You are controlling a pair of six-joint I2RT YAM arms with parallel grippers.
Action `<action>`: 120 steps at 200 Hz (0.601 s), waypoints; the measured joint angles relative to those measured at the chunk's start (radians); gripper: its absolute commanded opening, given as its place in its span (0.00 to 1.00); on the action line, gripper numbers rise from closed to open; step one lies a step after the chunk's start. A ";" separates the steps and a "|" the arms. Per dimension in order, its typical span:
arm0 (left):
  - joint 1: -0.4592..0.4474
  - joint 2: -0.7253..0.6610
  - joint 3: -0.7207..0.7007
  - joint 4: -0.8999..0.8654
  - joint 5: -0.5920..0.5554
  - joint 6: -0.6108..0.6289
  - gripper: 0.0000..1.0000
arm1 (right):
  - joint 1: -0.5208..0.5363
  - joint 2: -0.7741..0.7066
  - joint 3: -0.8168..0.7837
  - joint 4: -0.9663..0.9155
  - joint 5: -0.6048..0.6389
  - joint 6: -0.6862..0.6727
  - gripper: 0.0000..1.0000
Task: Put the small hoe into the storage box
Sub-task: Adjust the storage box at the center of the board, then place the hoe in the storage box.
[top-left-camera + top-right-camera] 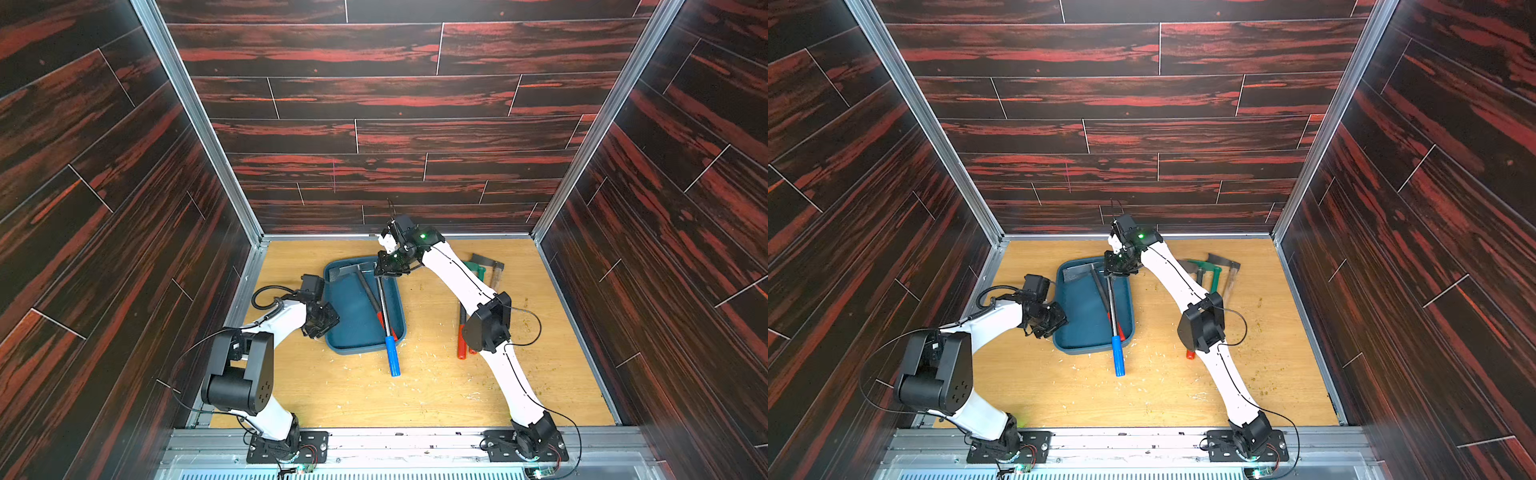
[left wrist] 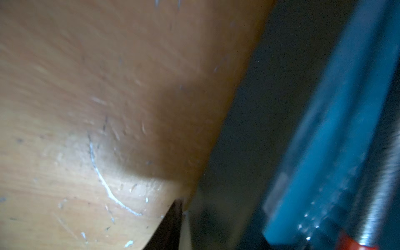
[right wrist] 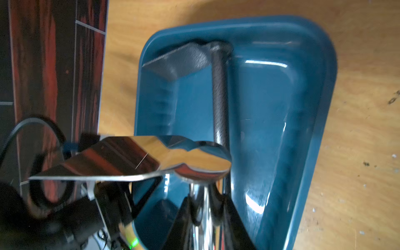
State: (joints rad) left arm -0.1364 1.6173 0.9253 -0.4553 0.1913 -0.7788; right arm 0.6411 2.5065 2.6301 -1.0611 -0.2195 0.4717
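The small hoe has a chrome blade (image 3: 129,160), a chrome shaft (image 1: 384,303) and a blue handle (image 1: 392,355) (image 1: 1118,355). My right gripper (image 1: 388,272) (image 1: 1119,270) (image 3: 204,201) is shut on the shaft just below the blade, over the far end of the storage box (image 1: 353,316) (image 1: 1079,316) (image 3: 270,108). The blue handle crosses the box's near rim out over the table. My left gripper (image 1: 322,322) (image 1: 1050,320) (image 2: 216,227) sits at the box's left wall (image 2: 335,129), one finger (image 2: 171,225) outside it, and looks shut on the rim.
A grey hoe with a red handle (image 1: 365,286) (image 1: 1098,282) (image 3: 219,97) lies inside the box. Right of my right arm lie a green-handled tool (image 1: 478,268) and a wooden-handled hoe (image 1: 494,270), and left of it a red handle (image 1: 461,336). Wood chips litter the table; walls enclose three sides.
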 measured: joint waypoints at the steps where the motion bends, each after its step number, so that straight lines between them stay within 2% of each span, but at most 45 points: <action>1: 0.000 0.000 -0.001 0.000 0.000 0.000 0.41 | 0.000 0.001 0.000 0.000 0.001 0.001 0.00; 65: -0.014 -0.009 -0.034 -0.005 -0.005 0.000 0.41 | -0.036 0.026 -0.016 0.093 0.032 0.117 0.00; 95: -0.015 -0.060 -0.032 -0.028 -0.030 0.000 0.41 | -0.039 0.026 -0.027 0.122 0.048 0.202 0.00; 120: -0.016 -0.108 -0.005 -0.068 -0.061 0.000 0.42 | -0.032 0.026 -0.099 0.168 0.060 0.277 0.00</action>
State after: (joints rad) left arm -0.1520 1.5089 0.9203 -0.5236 0.1299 -0.7788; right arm 0.6090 2.5320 2.5313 -0.8932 -0.1596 0.7486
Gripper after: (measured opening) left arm 0.419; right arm 0.228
